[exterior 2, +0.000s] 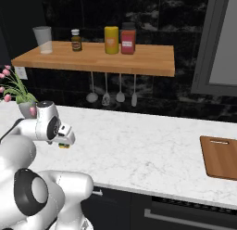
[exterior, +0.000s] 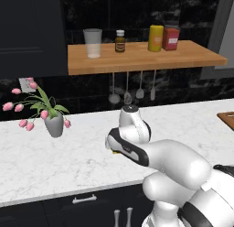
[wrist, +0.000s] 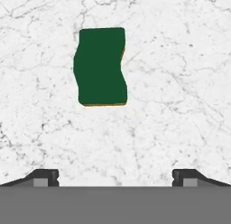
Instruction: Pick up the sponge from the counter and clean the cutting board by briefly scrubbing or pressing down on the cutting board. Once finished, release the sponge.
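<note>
The sponge [wrist: 100, 66] lies green side up on the white marble counter [wrist: 180, 83], ahead and a little left of my fingertips and apart from them. My gripper [wrist: 115, 178] is open, its two fingertips [wrist: 43, 177] spread wide with nothing between them. In the right base view the hand [exterior 2: 55, 129] hovers close to the sponge [exterior 2: 64, 145] near the counter's left part. The reddish-brown cutting board [exterior 2: 221, 156] lies far to the right on the counter [exterior 2: 139, 141]. Only a corner of the cutting board [exterior: 227, 119] shows at the right edge of the left base view.
A grey vase of pink tulips [exterior: 54, 123] stands on the counter left of the hand. A wooden wall shelf [exterior: 137, 61] carries a glass and bottles, with utensils [exterior: 132, 91] hanging under it. Bare marble stretches between sponge and board.
</note>
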Tool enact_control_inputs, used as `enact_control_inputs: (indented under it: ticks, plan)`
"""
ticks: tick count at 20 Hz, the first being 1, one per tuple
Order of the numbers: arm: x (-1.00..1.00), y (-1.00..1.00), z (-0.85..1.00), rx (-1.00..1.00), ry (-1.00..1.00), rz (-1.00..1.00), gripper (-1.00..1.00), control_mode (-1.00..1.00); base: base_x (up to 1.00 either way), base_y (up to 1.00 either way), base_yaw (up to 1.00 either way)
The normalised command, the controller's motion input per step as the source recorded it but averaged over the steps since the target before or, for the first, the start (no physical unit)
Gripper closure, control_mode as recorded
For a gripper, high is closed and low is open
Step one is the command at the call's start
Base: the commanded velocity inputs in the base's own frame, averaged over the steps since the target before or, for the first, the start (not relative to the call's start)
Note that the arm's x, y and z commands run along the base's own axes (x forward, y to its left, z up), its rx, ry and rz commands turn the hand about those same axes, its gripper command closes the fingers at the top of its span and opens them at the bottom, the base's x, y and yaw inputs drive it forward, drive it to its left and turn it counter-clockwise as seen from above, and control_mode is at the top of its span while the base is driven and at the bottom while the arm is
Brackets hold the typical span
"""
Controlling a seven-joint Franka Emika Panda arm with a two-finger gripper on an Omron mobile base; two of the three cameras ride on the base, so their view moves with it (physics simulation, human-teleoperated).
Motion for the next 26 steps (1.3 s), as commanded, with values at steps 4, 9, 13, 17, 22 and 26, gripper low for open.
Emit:
enact_control_inputs:
  ticks: [4,9,13,17,22,26]
  plan:
    - [0.3,0.0,-0.03,0.0,0.0,0.0,-1.0,-1.0,0.0,0.0,0.0]
    - [0.2,0.01,-0.1,0.0,0.0,0.0,-1.0,-1.0,0.0,0.0,0.0]
    - [0.16,0.03,-0.1,0.0,0.0,0.0,-1.0,-1.0,0.0,0.0,0.0]
    - [0.15,0.03,-0.11,0.0,0.0,0.0,-1.0,-1.0,0.0,0.0,0.0]
    - [0.14,0.03,-0.17,0.0,0.0,0.0,-1.0,-1.0,0.0,0.0,0.0]
    - [0.11,0.06,-0.23,0.0,0.0,0.0,-1.0,-1.0,0.0,0.0,0.0]
